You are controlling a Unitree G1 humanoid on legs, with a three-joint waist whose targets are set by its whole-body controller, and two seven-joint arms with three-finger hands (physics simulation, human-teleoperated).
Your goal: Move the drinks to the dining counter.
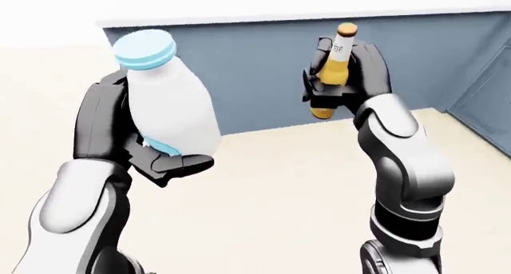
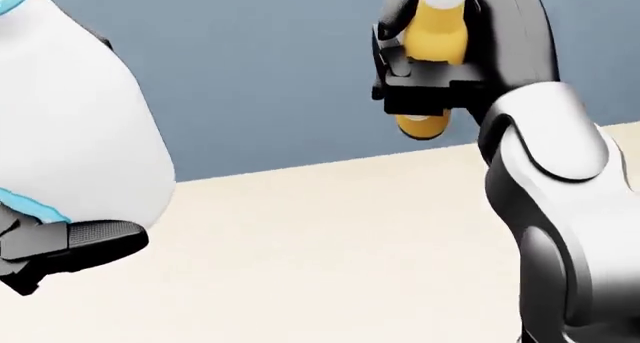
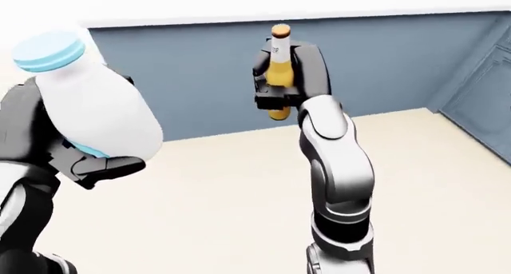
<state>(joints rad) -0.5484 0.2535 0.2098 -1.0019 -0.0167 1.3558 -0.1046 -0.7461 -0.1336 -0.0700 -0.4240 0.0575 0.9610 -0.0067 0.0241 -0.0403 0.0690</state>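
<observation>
My left hand (image 1: pixel 151 145) is shut on a white milk bottle (image 1: pixel 169 103) with a light blue cap, held upright at the left of the left-eye view. My right hand (image 1: pixel 339 82) is shut on an amber beer bottle (image 1: pixel 333 67) with a gold cap, also upright, at the top centre. In the head view the milk bottle (image 2: pixel 70 125) fills the left side and the beer bottle (image 2: pixel 438 35) sits at the top right, its neck cut off by the frame. A blue-fronted counter (image 1: pixel 256 70) with a pale top stands beyond both bottles.
A cream floor (image 1: pixel 271 190) stretches between me and the counter's blue wall. At the right edge of the right-eye view a blue panelled cabinet (image 3: pixel 483 100) angles toward me.
</observation>
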